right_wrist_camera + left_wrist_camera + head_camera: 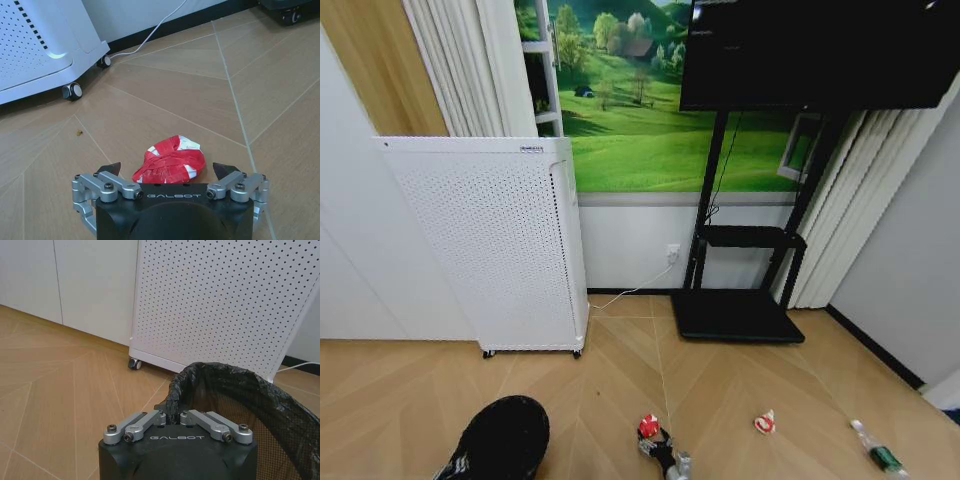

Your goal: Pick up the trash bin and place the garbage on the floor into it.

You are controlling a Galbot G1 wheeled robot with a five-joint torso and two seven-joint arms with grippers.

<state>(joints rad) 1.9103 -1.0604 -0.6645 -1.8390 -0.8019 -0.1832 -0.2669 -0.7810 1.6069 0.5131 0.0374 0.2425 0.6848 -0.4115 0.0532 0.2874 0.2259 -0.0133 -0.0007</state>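
Note:
The black mesh trash bin (502, 438) with its dark liner sits at the lower left of the head view. My left gripper (172, 416) is shut on the bin's rim (220, 371). On the herringbone floor (610, 380) a crumpled red-and-white wrapper (170, 162) lies between the spread fingers of my right gripper (167, 169), which is open and low over it. In the head view that wrapper (648, 426) lies just ahead of the right gripper (655, 440). A second red-and-white piece (765, 422) lies further right, and a clear bottle with a green label (878, 453) lies near the right edge.
A white perforated cabinet on casters (500, 250) stands against the wall behind the bin. A black TV stand (735, 315) sits at the back, with a white cable (630, 293) running along the wall. Curtains hang at the right.

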